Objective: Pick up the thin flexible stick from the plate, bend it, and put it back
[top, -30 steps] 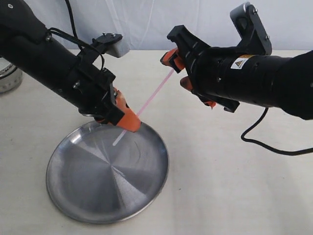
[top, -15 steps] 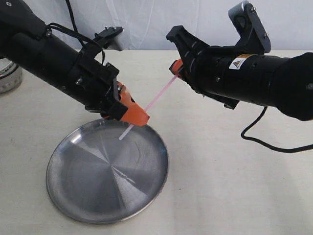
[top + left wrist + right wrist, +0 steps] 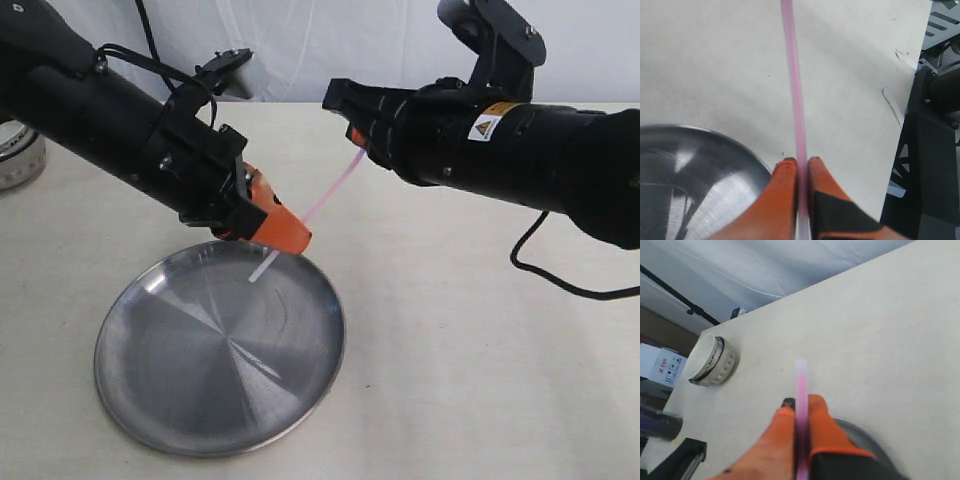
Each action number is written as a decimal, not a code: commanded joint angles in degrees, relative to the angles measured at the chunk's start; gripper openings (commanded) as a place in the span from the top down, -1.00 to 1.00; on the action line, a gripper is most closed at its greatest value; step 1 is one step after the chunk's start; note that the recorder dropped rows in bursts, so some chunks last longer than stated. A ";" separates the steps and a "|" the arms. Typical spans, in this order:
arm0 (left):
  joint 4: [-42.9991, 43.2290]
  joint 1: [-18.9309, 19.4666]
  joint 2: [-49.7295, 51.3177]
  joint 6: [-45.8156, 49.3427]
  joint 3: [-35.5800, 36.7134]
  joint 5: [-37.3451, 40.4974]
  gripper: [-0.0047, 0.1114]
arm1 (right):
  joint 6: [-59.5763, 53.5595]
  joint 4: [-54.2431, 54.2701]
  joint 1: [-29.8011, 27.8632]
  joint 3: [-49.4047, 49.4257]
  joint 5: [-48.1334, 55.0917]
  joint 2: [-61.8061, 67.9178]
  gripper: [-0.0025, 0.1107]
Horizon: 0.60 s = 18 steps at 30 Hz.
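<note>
Both the left jaws and the right jaws clamp tight near opposite ends of the thin flexible stick [image 3: 335,187], lifted over the rim of the plate [image 3: 200,370], only faintly bowed, with the real bend and return apparently yet to come.

**Soft, Even Light; Near Objects Out of Focus**

The exterior view is bright and diffusely lit, with only faint, soft-edged shadows on the pale table [image 3: 450,380] under the arms. The plate [image 3: 180,390] carries a brushed radial sheen and a pale fan of glare (nothing blown out). In the left wrist view the stick [image 3: 794,75] and the orange fingers [image 3: 785,200] of the left gripper [image 3: 801,162] sit close to the lens and look soft. The right wrist view blurs the right gripper [image 3: 801,407] likewise, and its background corner is dim.
</note>
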 commanded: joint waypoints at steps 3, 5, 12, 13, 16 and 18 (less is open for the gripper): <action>-6.08 -0.17 -0.40 0.32 -0.33 -2.26 0.92 | -6.00 -6.16 0.03 0.27 11.01 0.23 0.97; -6.41 -0.17 0.20 -0.15 -0.78 -2.33 0.92 | -6.00 -8.82 0.03 0.27 13.28 0.23 0.97; -6.25 -0.17 5.16 -3.05 -5.89 1.73 0.92 | -6.00 -19.83 0.03 0.27 21.78 0.23 0.97; -6.13 -0.17 5.57 -3.65 -6.47 1.73 0.92 | -6.00 -21.36 0.03 0.27 22.86 0.23 0.97; -5.84 -0.17 6.13 -5.05 -7.27 1.73 0.92 | -5.36 -24.25 0.03 0.27 24.16 0.23 0.97; -4.98 -0.17 6.49 -6.10 -7.64 1.73 0.92 | -5.08 -24.78 0.03 0.27 23.90 0.23 0.97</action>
